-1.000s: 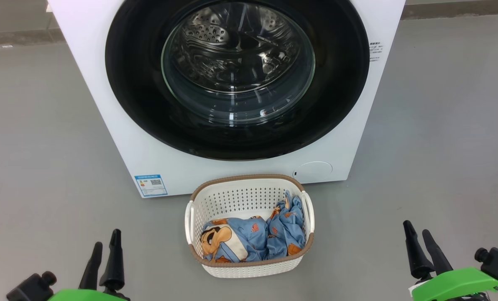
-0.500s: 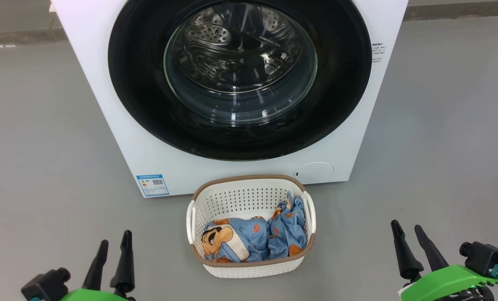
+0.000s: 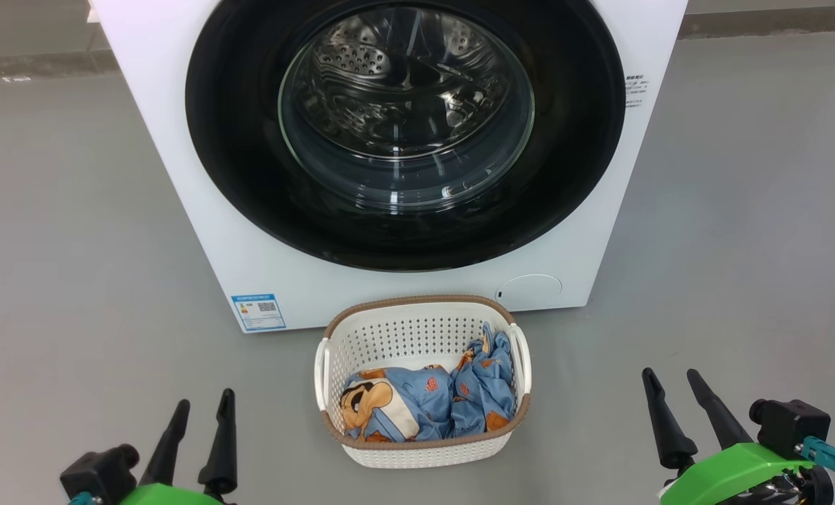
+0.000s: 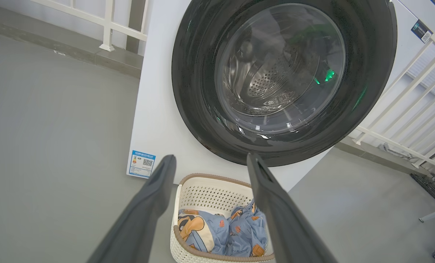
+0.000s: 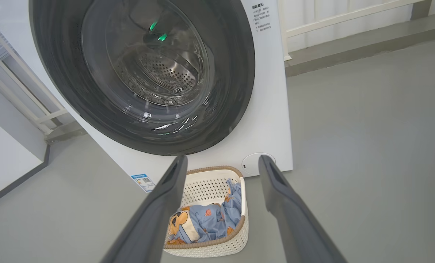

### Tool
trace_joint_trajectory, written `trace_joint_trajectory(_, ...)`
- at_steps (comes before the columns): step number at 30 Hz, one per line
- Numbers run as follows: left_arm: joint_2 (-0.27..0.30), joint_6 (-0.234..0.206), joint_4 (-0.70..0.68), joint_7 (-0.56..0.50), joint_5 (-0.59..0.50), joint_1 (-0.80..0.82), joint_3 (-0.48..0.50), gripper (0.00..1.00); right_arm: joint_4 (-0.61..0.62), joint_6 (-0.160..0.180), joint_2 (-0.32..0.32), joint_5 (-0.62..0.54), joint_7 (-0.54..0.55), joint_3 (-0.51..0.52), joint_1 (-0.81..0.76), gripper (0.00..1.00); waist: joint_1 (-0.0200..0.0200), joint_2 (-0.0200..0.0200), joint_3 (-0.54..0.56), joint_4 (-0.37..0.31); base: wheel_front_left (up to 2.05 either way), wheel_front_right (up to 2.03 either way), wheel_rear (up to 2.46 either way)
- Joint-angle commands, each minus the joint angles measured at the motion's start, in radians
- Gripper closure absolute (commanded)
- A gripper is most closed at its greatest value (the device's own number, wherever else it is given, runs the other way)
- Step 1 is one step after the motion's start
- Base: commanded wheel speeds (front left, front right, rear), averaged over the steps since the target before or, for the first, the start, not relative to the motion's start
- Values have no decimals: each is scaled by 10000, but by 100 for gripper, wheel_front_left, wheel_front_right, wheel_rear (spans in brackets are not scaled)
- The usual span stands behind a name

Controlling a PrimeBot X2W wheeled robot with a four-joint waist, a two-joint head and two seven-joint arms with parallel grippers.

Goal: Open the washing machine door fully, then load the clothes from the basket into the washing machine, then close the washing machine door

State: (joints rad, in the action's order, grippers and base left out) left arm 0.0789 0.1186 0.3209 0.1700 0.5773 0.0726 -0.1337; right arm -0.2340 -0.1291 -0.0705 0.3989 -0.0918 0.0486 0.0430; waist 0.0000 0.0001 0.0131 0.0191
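Observation:
The white washing machine (image 3: pixel 179 175) stands ahead with its round black-rimmed door (image 3: pixel 235 140) shut flat against the front; the steel drum shows through the glass. On the floor just before it sits the cream basket (image 3: pixel 424 449), holding the blue bear-print clothes (image 3: pixel 424 407). My left gripper (image 3: pixel 203 403) hovers open at the lower left, well left of the basket. At the lower right my right gripper (image 3: pixel 669 382) is open too, apart from the basket. Both wrist views look past empty fingers at the door (image 4: pixel 195 91) (image 5: pixel 235 73) and the basket (image 4: pixel 188 252) (image 5: pixel 221 248).
Grey floor (image 3: pixel 59 280) spreads on both sides of the machine. A blue sticker (image 3: pixel 258 311) marks its lower left corner, a round flap (image 3: pixel 529 289) its lower right. White railings (image 4: pixel 403 109) (image 5: pixel 330 22) run behind the machine.
Both grippers have drifted inward toward the basket, the left rightward and the right leftward. The view has shifted slightly. Door and clothes are unchanged.

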Motion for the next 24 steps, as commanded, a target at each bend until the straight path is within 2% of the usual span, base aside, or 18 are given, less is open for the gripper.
trace_joint_trajectory(1,223,-25,-167,164,-391,507,174,0,340,-12,-87,-434,-146,-210,429,0,0,-1,2,0,0,0,0)
trace_joint_trajectory(24,477,-471,47,627,-2681,655,-278,0,682,-15,-40,-3113,-580,-153,397,0,0,-1,-6,74,0,0,0)
